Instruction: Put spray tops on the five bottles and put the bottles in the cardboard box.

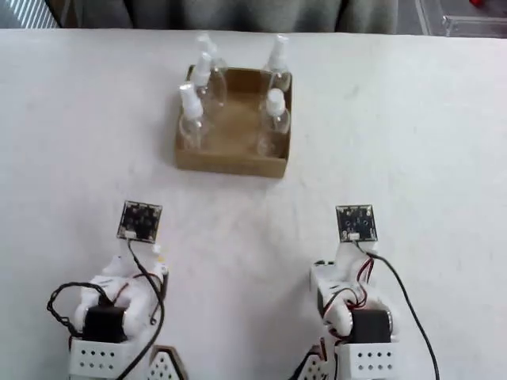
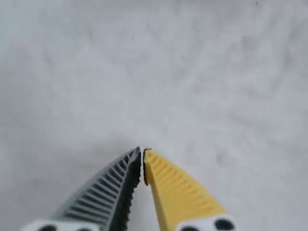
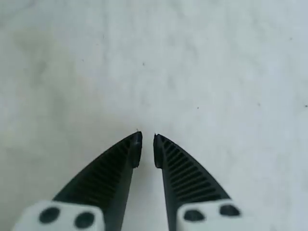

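left gripper (image 2: 143, 153): grey and yellow fingers closed tip to tip, empty, near edge of white tabletop (image 1: 412, 142), left side
right gripper (image 3: 147, 139): black fingers all but closed, empty, near edge, right side
brown cardboard box (image 1: 230, 164): toward far edge, middle
five clear plastic bottles with white spray tops (image 1: 191, 119): upright inside box

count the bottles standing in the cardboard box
5. Three along the left wall of the cardboard box in the high view: far bottle, middle bottle, near bottle. Two along its right wall: far-right bottle, near-right bottle. All wear spray tops; none seems hidden.
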